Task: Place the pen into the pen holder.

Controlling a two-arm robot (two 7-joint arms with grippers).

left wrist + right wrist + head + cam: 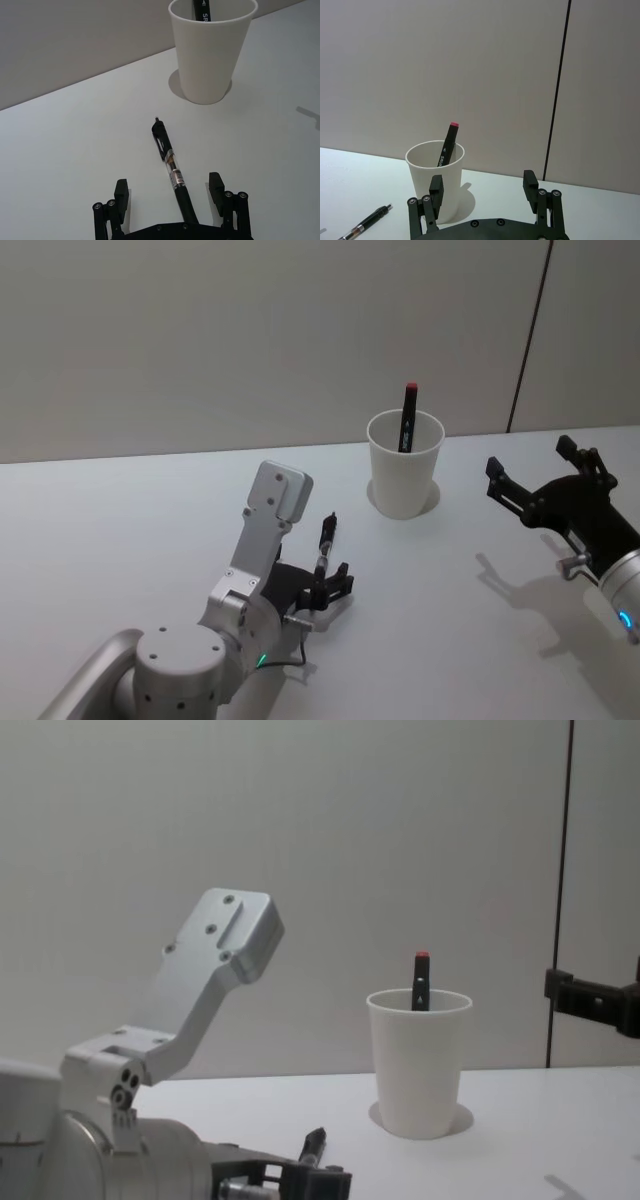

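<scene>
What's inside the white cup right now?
A black marker with a red cap leans inside the white cup, top above the rim; the wall hides its lower end. The pen lies outside on the table.

The left arm point(262, 540) is made of smooth silver-grey parts, some boxy and some round, dotted with small dark screws. A tiny green light point(259, 659) is seen on it. The left hand point(169, 182) and the right hand point(483, 179) are made of black bars with little round screws. A blue light point(625, 620) is seen on the grey right arm point(628, 585).
</scene>
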